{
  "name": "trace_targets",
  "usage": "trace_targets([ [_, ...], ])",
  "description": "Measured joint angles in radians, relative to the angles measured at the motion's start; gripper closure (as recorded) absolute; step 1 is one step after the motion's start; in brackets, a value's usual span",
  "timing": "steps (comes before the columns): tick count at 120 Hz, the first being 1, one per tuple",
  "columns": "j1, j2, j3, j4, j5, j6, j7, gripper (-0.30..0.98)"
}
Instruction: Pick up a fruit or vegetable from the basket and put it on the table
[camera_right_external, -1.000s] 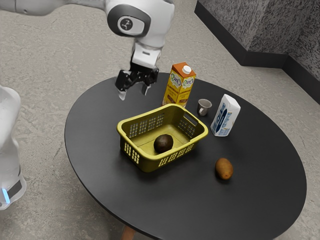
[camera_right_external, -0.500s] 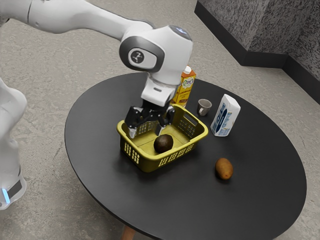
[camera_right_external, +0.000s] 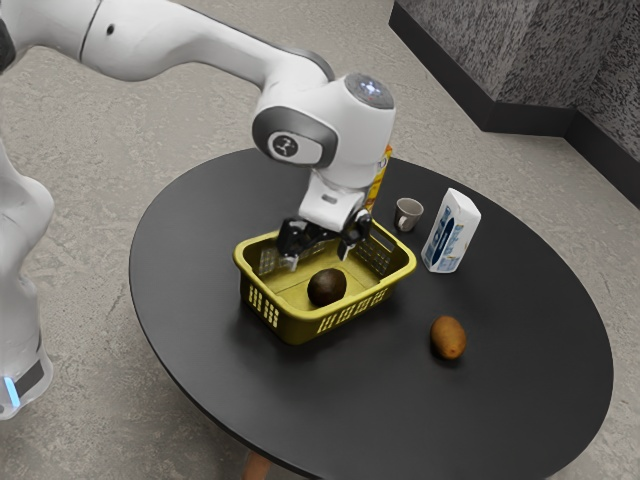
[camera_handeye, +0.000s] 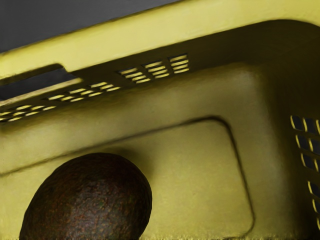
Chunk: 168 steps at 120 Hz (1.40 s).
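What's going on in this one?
The robot's gripper is open over the yellow basket, with the avocado lying on the basket's bottom, not grasped. It looks set to pick the avocado out and put it on the table. A brown fruit, probably a kiwi, lies on the table outside the basket, near a small metallic-looking cup and a white-and-blue carton.

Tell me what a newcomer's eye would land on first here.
Most likely the bright yellow basket on the round black table, with a dark, rounded fruit or vegetable lying inside it. Next comes the big white arm, its black gripper open over the basket. A brown, kiwi-like fruit sits on the table, outside the basket.
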<state>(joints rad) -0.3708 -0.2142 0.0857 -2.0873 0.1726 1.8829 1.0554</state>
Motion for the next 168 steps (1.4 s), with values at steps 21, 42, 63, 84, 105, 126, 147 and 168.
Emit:
trace_targets([
  [21, 0.002, 0.038, 0.001, 0.005, 0.028, 0.035, -0.002, 0.0],
  [42, 0.001, 0.088, 0.015, 0.005, 0.033, 0.057, -0.003, 0.0],
  [63, 0.005, 0.11, 0.029, 0.005, 0.033, 0.07, -0.003, 0.0],
  [84, 0.011, 0.126, 0.029, 0.005, 0.033, 0.08, -0.003, 0.0],
  [105, 0.022, 0.146, 0.029, 0.005, 0.033, 0.09, -0.002, 0.0],
  [126, 0.022, 0.175, 0.029, 0.005, 0.032, 0.101, -0.002, -0.01],
  [147, 0.02, 0.181, 0.03, 0.004, 0.032, 0.11, -0.001, 0.0],
  [168, 0.025, 0.184, 0.03, 0.004, 0.03, 0.12, -0.001, 0.0],
])
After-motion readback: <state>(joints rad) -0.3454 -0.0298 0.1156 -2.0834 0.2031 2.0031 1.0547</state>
